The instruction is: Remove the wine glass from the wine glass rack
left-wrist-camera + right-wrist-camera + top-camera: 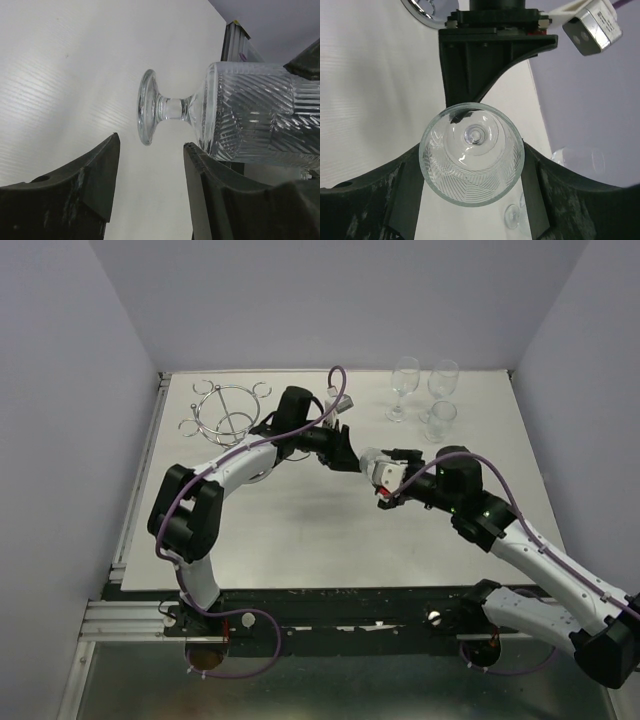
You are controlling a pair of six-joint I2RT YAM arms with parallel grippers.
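Observation:
The chrome wire wine glass rack (228, 412) stands at the back left with no glass on it. A cut-pattern wine glass (472, 160) lies horizontal in the air between my two grippers. My right gripper (471, 169) is shut on its bowl, with the rim facing that wrist camera. In the left wrist view the glass (240, 115) points its foot toward my left gripper (151, 142). That gripper is open, and the foot hangs just beyond its fingertips, not touching them. In the top view both grippers meet mid-table: the left (345, 455) and the right (385, 478).
Three more glasses stand at the back right: two tall stemmed ones (404, 382) (443, 380) and a shorter one (440, 420). Grey walls enclose the table on three sides. The left arm's camera housing (592, 31) shows above the held glass.

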